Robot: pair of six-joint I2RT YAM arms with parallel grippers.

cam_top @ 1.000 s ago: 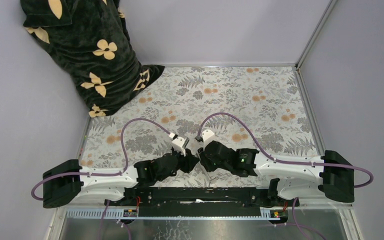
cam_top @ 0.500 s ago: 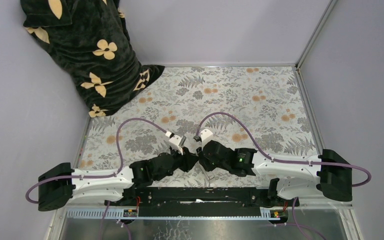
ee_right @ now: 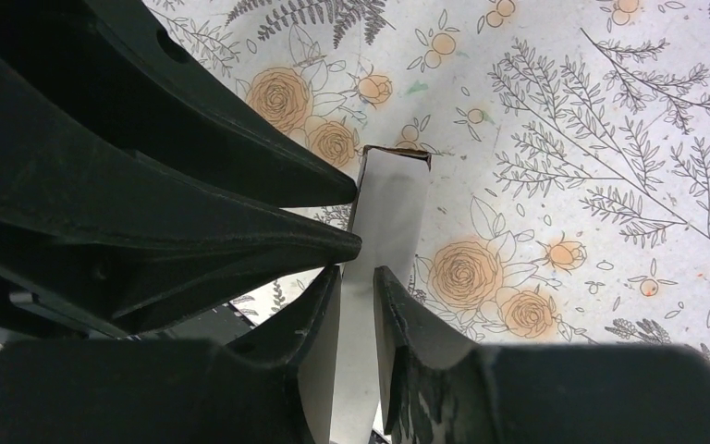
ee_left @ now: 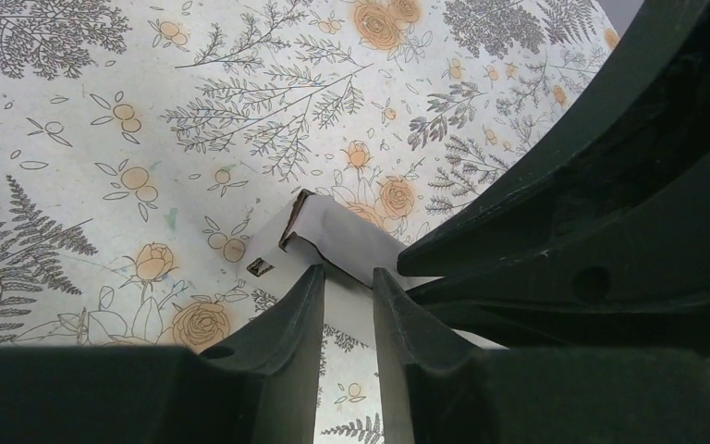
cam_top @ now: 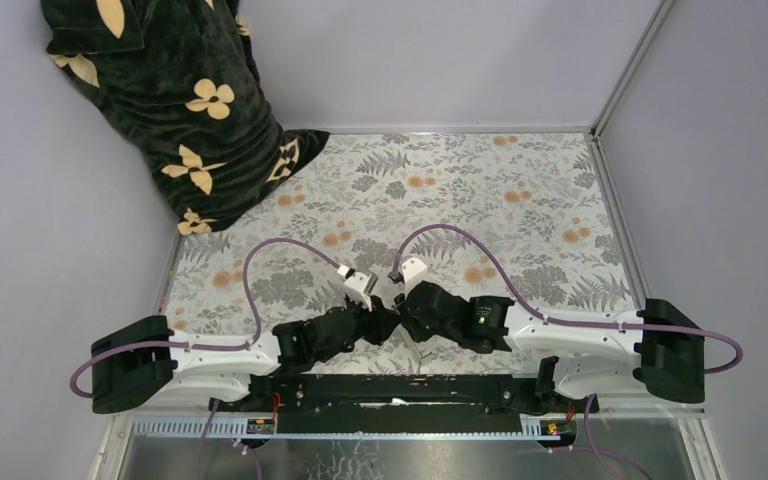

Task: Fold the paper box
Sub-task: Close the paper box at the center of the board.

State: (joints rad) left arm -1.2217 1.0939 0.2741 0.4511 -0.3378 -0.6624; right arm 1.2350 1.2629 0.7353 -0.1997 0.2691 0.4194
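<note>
Left wrist: we had left gripper (ee_left: 348, 275) parted at paper box (ee_left: 328, 229), which hung between both arms over floral table (ee_left: 102, 111). Right gripper (ee_right: 358, 271) clamped same box. Over last second left arm shifted slightly, right grip kept; we judged crease being pressed, fold unfinished.

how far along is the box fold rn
Done: the white thin cardboard paper box is not a flat sheet; its panels are folded up into a narrow shape with a hollow end showing. In hand: only the right claw pinches it; the left claw is parted at its side. Left: that end looks open, so the closing flaps probably remain.
</note>
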